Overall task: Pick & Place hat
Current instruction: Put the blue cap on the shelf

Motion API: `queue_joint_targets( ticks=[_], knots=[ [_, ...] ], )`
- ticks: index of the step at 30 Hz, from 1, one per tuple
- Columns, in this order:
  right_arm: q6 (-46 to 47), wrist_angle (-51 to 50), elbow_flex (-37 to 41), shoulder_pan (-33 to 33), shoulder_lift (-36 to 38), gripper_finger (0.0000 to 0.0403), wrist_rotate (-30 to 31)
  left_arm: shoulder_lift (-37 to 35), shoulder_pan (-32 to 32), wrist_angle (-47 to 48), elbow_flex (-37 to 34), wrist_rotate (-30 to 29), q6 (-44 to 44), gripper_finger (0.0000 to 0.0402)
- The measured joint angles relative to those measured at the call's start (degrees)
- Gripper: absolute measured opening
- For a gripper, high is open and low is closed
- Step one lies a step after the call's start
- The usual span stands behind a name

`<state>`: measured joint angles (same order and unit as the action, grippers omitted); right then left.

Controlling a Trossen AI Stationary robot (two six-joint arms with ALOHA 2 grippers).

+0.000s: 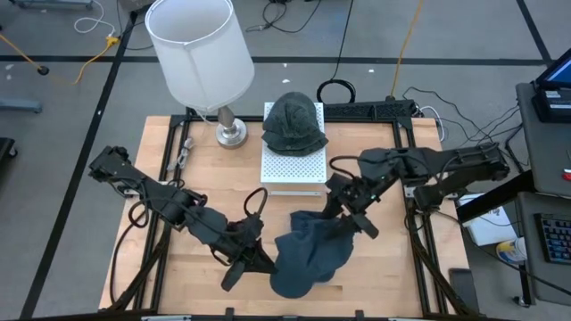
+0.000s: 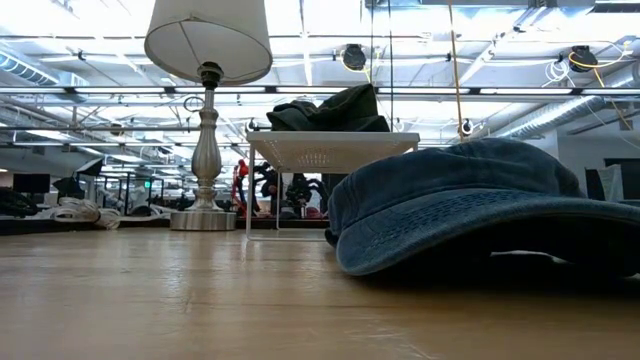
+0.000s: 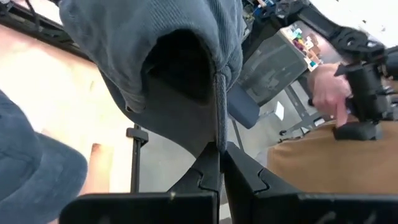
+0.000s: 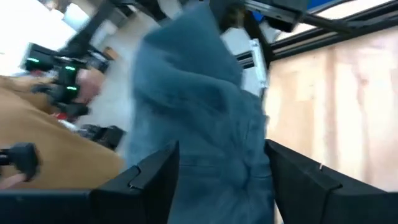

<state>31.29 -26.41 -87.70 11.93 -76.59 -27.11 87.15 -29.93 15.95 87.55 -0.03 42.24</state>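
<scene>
A dark blue hat (image 1: pixel 317 234) is held up between my two grippers at the table's near middle. It fills part of the left wrist view (image 3: pixel 180 68) and the right wrist view (image 4: pixel 205 124). My left gripper (image 1: pixel 266 260) is shut on its edge. My right gripper (image 1: pixel 346 221) is open, one finger on either side of the hat's cloth. A second blue hat (image 2: pixel 470 205) rests brim down on the wood near the front edge (image 1: pixel 294 275). A dark green hat (image 1: pixel 293 123) sits on a white stand (image 1: pixel 293 165) at the far middle. My left gripper pinches a seamed edge of the hat's brim (image 3: pixel 217 134) between its two fingertips (image 3: pixel 239 165), coming nearly level from the table's left. The hat stands up beyond the fingers, its hollow inside (image 3: pixel 180 62) facing the wrist, raised off the table. My right gripper: whether its fingers (image 4: pixel 155 177) touch the hat's cloth, I cannot tell.
A lamp (image 1: pixel 201 53) with a white shade stands at the far left, its metal foot (image 1: pixel 232 134) beside the stand. Bare wood (image 1: pixel 205 169) lies left of the stand. A person's hand (image 3: pixel 326 93) shows beyond the table's front edge.
</scene>
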Motion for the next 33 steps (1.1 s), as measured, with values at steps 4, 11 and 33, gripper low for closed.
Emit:
queue_joint_targets(
  ticks=[4, 11, 33],
  knots=[
    [2.7, 2.1, 0.0, 0.3, 1.4, 0.0191, -3.0, 0.0, 0.2, 1.6, 0.0, 0.0, 0.5, 0.0004],
    [5.7, 3.3, 0.0, 2.8, 1.9, 0.0074, -3.1, 0.0, 1.0, 1.5, 0.0, 0.2, 0.4, 0.0004],
    [20.7, 19.4, 0.0, 6.6, 5.0, 0.0022, -2.9, -0.1, 2.0, 14.1, 0.0, 1.5, 5.4, 0.0133]
  ],
)
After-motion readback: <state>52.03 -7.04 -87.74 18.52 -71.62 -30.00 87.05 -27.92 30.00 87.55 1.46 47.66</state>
